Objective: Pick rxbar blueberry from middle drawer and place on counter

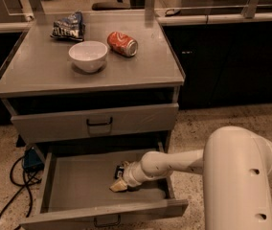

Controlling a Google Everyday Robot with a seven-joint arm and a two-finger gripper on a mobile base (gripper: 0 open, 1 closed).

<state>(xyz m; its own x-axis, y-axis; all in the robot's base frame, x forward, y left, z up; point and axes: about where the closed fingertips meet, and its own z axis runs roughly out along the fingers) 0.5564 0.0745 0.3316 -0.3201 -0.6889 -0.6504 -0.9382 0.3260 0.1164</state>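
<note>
Rxbar blueberry (122, 169), a dark sliver, lies in the open middle drawer (78, 190) right beside the gripper (119, 186), which is lowered to the drawer floor. Whether the gripper holds it cannot be told. A white bowl (88, 55), red can (122, 43) and chip bag (69, 27) sit on the counter (141, 71).

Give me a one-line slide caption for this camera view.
Gripper low inside the open middle drawer; bowl, soda can and chip bag sit on the counter.
</note>
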